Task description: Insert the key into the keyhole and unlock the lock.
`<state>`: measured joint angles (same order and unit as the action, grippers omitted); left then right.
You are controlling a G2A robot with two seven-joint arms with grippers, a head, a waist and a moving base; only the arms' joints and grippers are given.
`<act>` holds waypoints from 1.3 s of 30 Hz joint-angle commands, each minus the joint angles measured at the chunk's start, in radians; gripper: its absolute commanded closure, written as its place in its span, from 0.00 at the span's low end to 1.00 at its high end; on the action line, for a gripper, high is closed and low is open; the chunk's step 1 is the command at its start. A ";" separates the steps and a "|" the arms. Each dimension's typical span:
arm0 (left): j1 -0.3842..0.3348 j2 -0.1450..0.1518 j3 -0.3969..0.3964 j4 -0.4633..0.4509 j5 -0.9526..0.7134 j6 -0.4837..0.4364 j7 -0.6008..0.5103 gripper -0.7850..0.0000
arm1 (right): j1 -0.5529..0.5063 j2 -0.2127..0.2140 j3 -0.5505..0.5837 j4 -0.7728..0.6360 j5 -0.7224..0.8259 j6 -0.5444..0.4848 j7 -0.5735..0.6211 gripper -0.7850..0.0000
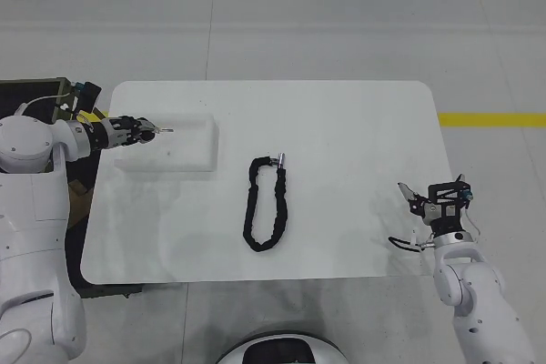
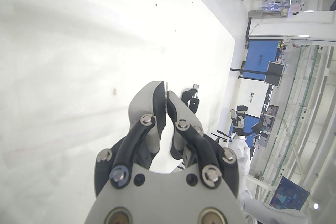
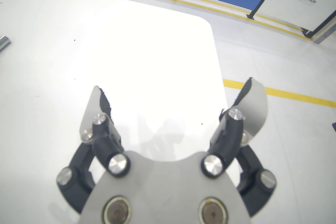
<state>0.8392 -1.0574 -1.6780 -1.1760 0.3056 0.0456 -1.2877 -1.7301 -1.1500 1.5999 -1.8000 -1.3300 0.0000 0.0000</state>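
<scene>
The first part looks done: the left gripper (image 2: pixel 166 91) is clamped on the key (image 2: pixel 166 86), a thin metal blade pinched between its pads with the tip poking out past them. It sits over the far left of the bench (image 1: pixel 346 118), above a low white block (image 1: pixel 187 150). The chain lock (image 1: pixel 264 205), a loop in a black fabric sleeve, lies flat near the middle of the bench, well apart from the key. Its metal lock end (image 1: pixel 277 162) is at the far end of the loop; the keyhole is too small to make out. The right gripper (image 1: pixel 411 217) is spread wide and empty at the bench's right edge, also well apart from the lock. What is left, as I judge it, is most of the job: steadying the lock end, lining up the key, inserting it and turning.
</scene>
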 commanded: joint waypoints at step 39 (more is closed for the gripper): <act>0.000 0.000 0.000 0.000 0.000 0.000 0.000 1.00 | 0.656 -0.152 -0.653 0.020 0.385 0.450 1.099 0.00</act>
<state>0.8392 -1.0574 -1.6780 -1.1760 0.3056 0.0456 -1.2877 -1.1064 -1.2922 0.9689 -1.7985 -0.9258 0.4267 1.0810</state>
